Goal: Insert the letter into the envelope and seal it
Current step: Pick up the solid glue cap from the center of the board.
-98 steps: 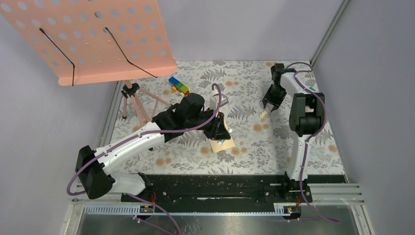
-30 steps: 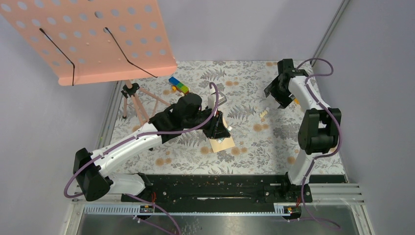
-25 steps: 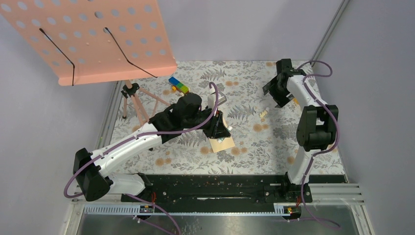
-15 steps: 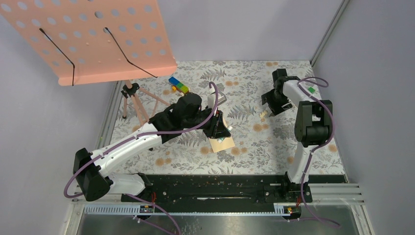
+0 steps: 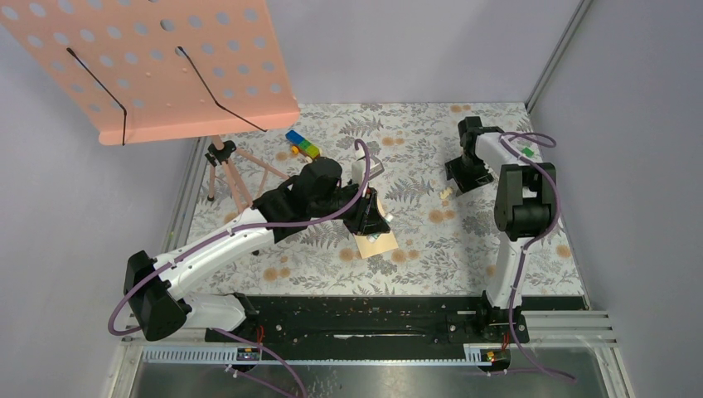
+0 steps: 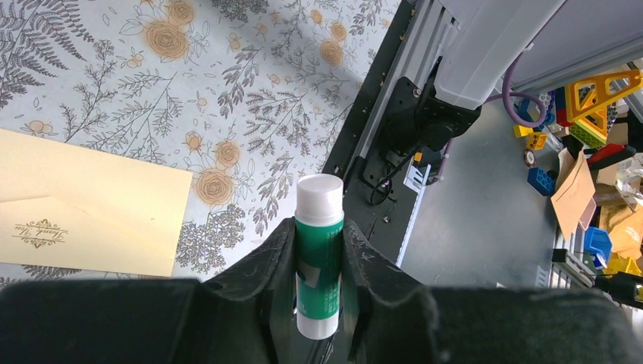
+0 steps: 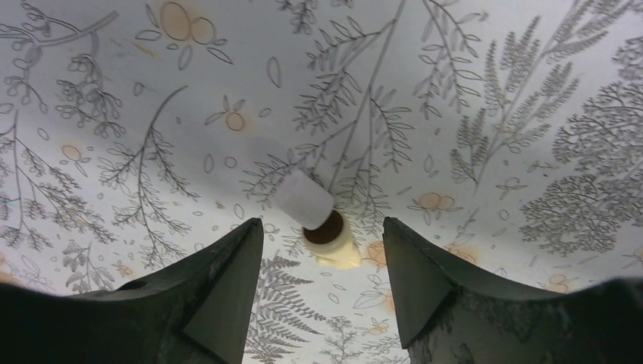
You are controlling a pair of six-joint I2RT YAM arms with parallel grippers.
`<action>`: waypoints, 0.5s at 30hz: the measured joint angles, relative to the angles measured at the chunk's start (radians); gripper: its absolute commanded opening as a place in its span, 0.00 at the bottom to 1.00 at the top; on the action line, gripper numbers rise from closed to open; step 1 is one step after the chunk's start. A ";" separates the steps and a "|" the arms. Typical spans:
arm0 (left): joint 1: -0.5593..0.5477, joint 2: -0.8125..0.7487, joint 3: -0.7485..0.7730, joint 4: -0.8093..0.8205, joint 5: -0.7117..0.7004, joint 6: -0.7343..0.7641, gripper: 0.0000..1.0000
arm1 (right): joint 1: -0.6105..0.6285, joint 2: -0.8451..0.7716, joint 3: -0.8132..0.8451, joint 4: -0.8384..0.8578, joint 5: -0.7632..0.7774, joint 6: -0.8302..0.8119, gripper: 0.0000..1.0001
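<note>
The envelope (image 6: 91,201) lies flat on the flowered bench (image 5: 414,141), just beside my left pincer (image 6: 318,231), which is clamped on a green glue stick (image 6: 319,280). Farther off, my right pincer (image 7: 322,227) hangs spread apart over a small pale cylinder (image 7: 305,199).

White-and-black arms (image 5: 222,240), purple cables (image 5: 363,157)

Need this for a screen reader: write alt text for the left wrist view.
The left gripper is shut on a white-topped green glue stick; the tan envelope lies flat on the floral table at left.
</note>
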 measured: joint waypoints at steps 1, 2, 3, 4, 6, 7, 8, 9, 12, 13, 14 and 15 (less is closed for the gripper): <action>0.000 0.000 0.001 -0.005 0.000 0.002 0.00 | 0.000 0.014 0.019 -0.007 0.000 0.000 0.66; 0.000 0.001 0.002 -0.008 0.000 0.005 0.00 | 0.000 0.028 0.039 -0.014 0.000 0.000 0.66; 0.000 0.002 0.003 -0.012 0.000 0.008 0.00 | 0.000 0.034 0.048 -0.017 0.000 -0.001 0.66; 0.000 0.002 0.003 -0.014 0.000 0.008 0.00 | 0.000 0.039 0.056 -0.021 0.000 -0.001 0.66; 0.000 0.003 0.003 -0.015 0.000 0.010 0.00 | 0.000 0.042 0.068 -0.032 0.001 0.000 0.66; 0.000 0.004 0.003 -0.015 0.000 0.012 0.00 | 0.000 0.045 0.078 -0.045 0.002 0.000 0.65; 0.000 0.005 0.004 -0.015 0.000 0.013 0.00 | 0.000 0.049 0.089 -0.055 0.005 0.000 0.64; 0.000 0.007 0.005 -0.015 0.000 0.015 0.00 | 0.000 0.055 0.103 -0.066 0.008 -0.001 0.62; 0.000 0.010 0.006 -0.018 -0.001 0.019 0.00 | 0.000 0.089 0.159 -0.101 0.020 -0.003 0.61; 0.000 0.012 0.008 -0.019 -0.001 0.021 0.00 | 0.000 0.098 0.174 -0.112 0.023 -0.004 0.61; 0.000 0.013 0.008 -0.018 -0.001 0.023 0.00 | 0.000 0.110 0.195 -0.128 0.024 -0.005 0.62; 0.000 0.013 0.008 -0.019 -0.001 0.024 0.00 | 0.000 0.122 0.213 -0.142 0.025 -0.007 0.62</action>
